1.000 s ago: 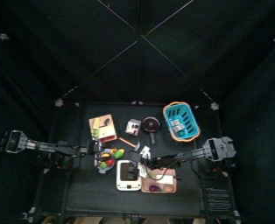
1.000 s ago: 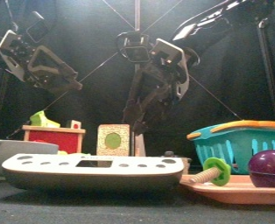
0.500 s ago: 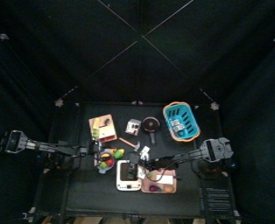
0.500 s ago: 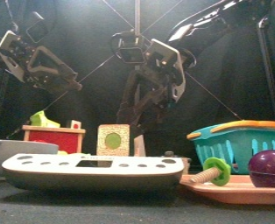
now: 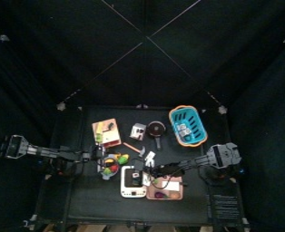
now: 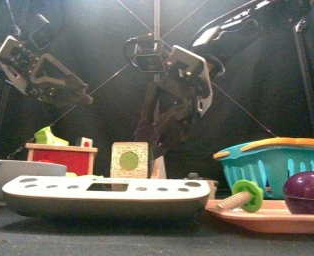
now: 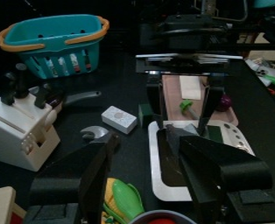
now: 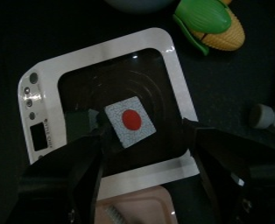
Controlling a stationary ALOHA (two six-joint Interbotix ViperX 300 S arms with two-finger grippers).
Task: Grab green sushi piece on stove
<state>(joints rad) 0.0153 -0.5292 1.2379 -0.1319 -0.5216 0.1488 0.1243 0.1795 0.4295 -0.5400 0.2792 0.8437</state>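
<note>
The stove is a white block with a dark centre, near the table's front. In the right wrist view a small white square piece with a red spot lies on the dark patch. My right gripper hovers over it, open, a jaw on either side and apart from it. In the front view a white piece with a green centre stands just above the stove's top edge; whether it rests on the stove I cannot tell. My left gripper is open at the stove's left, holding nothing.
A pink tray with a purple ball and a green-capped piece sits right of the stove. A teal basket stands at the back right and a wooden board at the back left. A corn cob lies beside the stove.
My right gripper has crept slightly forward over the stove, still open. The left arm has not moved.
</note>
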